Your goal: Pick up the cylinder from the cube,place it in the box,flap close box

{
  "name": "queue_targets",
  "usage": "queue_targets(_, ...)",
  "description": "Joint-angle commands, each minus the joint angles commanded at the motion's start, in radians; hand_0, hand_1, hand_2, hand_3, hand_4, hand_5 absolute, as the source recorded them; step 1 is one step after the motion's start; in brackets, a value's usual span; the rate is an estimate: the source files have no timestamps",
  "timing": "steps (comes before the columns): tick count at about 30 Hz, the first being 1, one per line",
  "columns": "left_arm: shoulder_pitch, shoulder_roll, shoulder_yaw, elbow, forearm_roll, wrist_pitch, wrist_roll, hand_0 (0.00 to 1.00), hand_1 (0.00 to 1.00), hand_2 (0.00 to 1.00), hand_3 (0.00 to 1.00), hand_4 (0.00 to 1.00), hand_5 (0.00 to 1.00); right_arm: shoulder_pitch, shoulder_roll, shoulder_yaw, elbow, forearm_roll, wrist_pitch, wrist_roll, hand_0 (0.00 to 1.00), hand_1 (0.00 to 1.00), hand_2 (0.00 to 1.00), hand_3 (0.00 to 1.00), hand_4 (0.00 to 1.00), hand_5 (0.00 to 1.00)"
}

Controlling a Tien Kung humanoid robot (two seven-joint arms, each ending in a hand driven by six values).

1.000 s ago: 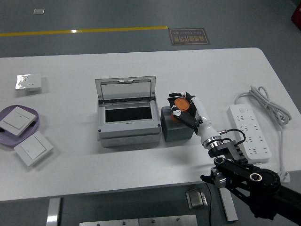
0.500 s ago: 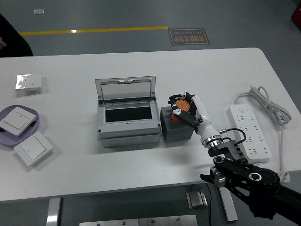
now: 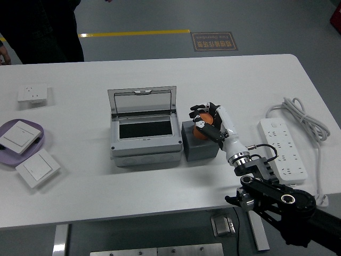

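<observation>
An orange cylinder (image 3: 203, 122) is held over the middle of the dark grey cube (image 3: 200, 143). My right hand (image 3: 206, 120) is shut on the cylinder, black fingers curled around it from the right. Left of the cube stands the grey box (image 3: 143, 137), its clear flap lid (image 3: 142, 101) raised upright at the back and the dark inside showing. Whether the cylinder still touches the cube I cannot tell. My left arm is out of view.
A white power strip (image 3: 282, 148) with a coiled cable (image 3: 303, 119) lies at the right. At the left are a purple tray (image 3: 39, 136) holding a white switch, another switch (image 3: 37, 168) and a white socket plate (image 3: 33, 94). A person in dark clothing (image 3: 40, 26) stands at the far left.
A person has come in at the top left and the glare on the white socket plate is gone. My right hand with the cylinder has hardly moved.
</observation>
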Motion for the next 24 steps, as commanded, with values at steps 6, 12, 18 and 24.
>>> queue_targets(6, 0.005, 0.001, 0.000, -0.001, 0.002, 0.000, 0.000, 0.613, 0.622, 0.589, 0.611, 0.683, 0.231, -0.001, 0.001, 0.005, -0.009, 0.009, 0.027, 0.009, 0.530, 0.503, 0.449, 0.403, 0.002, 0.002)
queue_targets(12, 0.009, 0.001, -0.007, 0.000, 0.011, 0.000, 0.005, 0.613, 0.622, 0.589, 0.611, 0.683, 0.231, -0.001, 0.001, 0.010, -0.021, 0.016, 0.057, 0.022, 0.689, 0.585, 0.532, 0.507, 0.439, 0.002)
queue_targets(18, 0.008, 0.001, -0.007, -0.001, 0.012, 0.000, 0.005, 0.613, 0.622, 0.589, 0.611, 0.684, 0.232, -0.001, 0.001, 0.013, -0.027, 0.010, 0.068, 0.017, 0.692, 0.619, 0.588, 0.619, 0.500, 0.135)
queue_targets(24, 0.008, 0.001, -0.009, -0.001, 0.015, 0.000, 0.006, 0.613, 0.622, 0.589, 0.611, 0.685, 0.232, -0.001, 0.001, 0.012, -0.026, 0.003, 0.069, 0.010, 0.785, 0.662, 0.631, 0.632, 0.771, 0.256)
